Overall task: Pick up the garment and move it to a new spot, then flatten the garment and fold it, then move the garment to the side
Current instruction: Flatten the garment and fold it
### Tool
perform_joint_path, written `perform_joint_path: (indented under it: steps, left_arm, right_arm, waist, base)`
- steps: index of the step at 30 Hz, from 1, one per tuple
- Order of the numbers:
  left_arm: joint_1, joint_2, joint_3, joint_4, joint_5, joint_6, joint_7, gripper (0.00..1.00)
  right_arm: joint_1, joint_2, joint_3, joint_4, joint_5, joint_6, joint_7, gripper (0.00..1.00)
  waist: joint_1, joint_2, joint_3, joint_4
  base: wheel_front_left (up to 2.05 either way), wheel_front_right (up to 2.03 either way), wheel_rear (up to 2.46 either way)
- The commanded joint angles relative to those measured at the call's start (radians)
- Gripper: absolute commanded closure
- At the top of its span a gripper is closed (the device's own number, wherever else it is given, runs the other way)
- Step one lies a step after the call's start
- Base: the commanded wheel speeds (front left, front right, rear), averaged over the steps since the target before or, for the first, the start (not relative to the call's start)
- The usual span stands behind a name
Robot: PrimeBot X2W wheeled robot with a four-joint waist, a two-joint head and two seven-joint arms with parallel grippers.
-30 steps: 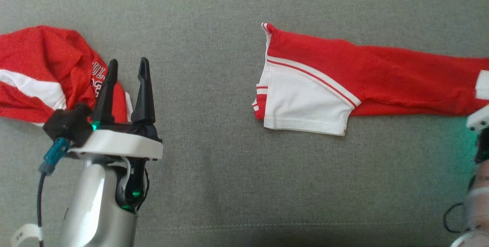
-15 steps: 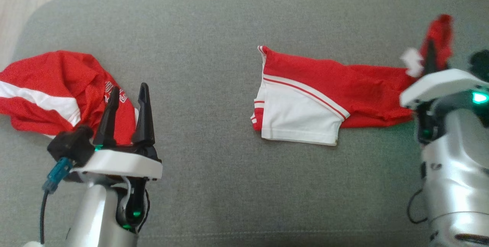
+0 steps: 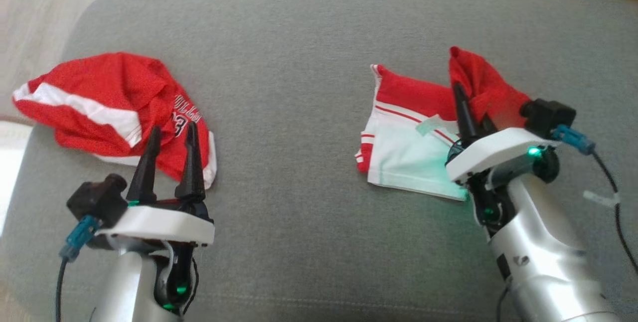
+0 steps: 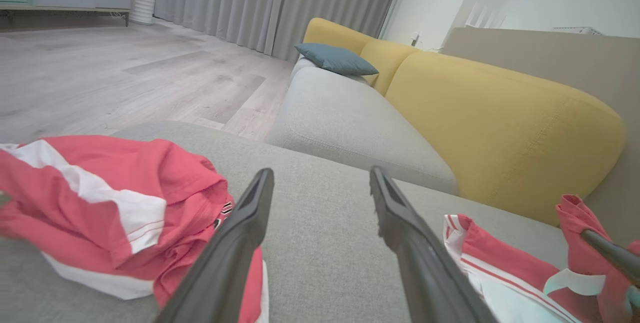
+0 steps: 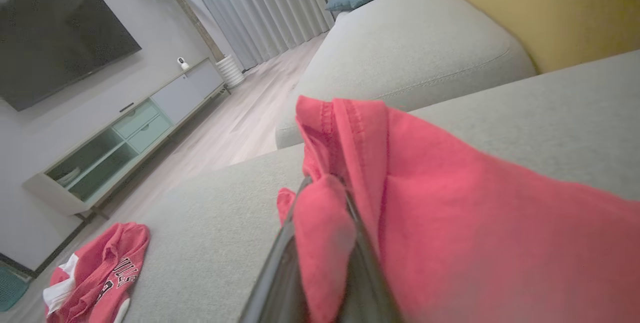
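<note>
The garment [image 3: 408, 152], red with a white panel and red stripes, lies on the grey cushion [image 3: 299, 87] at the right. My right gripper [image 3: 467, 106] is shut on its red end, which it holds lifted and doubled back over the flat part. In the right wrist view the red cloth [image 5: 450, 203] bunches between the shut gripper [image 5: 325, 185] and drapes to the right. My left gripper [image 3: 173, 128] stands open and holds nothing, low over the cushion at the left. The left wrist view has that open gripper [image 4: 321, 173] and the garment [image 4: 500, 258] at lower right.
A second, crumpled red and white jersey [image 3: 99, 97] lies just beyond my left fingers, near the cushion's left edge. Wooden floor [image 3: 50, 3] lies past that edge. A yellow backrest [image 4: 500, 113] and a blue pillow [image 4: 335, 59] stand behind.
The head camera has shifted. My right gripper has carried the garment's far right end up and leftward, so the long red part now lies doubled over. The left gripper stays open.
</note>
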Motion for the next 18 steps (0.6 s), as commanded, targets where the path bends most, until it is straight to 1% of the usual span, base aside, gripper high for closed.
perform_joint_path:
  steps: [1, 8, 9, 16, 17, 18]
  left_arm:
    - [-0.029, 0.012, 0.023, -0.028, -0.005, 0.006, -0.005, 0.00]
    - [-0.032, 0.012, 0.000, -0.023, -0.016, 0.012, -0.005, 0.00]
    - [-0.030, 0.012, -0.003, -0.021, -0.018, 0.014, -0.005, 0.00]
    - [-0.028, 0.012, -0.007, -0.020, -0.022, 0.016, -0.005, 0.00]
    - [-0.028, 0.012, -0.007, -0.020, -0.022, 0.016, -0.005, 0.00]
    - [-0.028, 0.012, -0.007, -0.020, -0.023, 0.017, -0.005, 0.00]
  right_arm:
    - [-0.028, 0.010, 0.038, -0.016, 0.019, -0.001, -0.019, 1.00]
    - [-0.053, 0.010, 0.140, 0.089, 0.092, -0.001, -0.078, 1.00]
    - [-0.063, 0.010, 0.159, 0.121, 0.109, -0.001, -0.094, 1.00]
    - [-0.101, 0.010, 0.241, 0.196, 0.170, -0.001, -0.129, 1.00]
    - [-0.104, 0.010, 0.260, 0.204, 0.173, -0.001, -0.131, 0.52]
    - [-0.106, 0.010, 0.276, 0.212, 0.183, -0.001, -0.132, 0.00]
  waist:
    - [0.0000, -0.0001, 0.006, 0.020]
    - [0.0000, -0.0001, 0.020, 0.074]
    - [0.0000, -0.0001, 0.023, 0.086]
    - [0.0000, -0.0001, 0.031, 0.107]
    - [0.0000, -0.0001, 0.032, 0.109]
    - [0.0000, -0.0001, 0.033, 0.109]
  base:
    - [0.00, 0.00, 0.00]
    - [0.00, 0.00, 0.00]
    - [0.00, 0.00, 0.00]
    - [0.00, 0.00, 0.00]
    - [0.00, 0.00, 0.00]
    - [0.00, 0.00, 0.00]
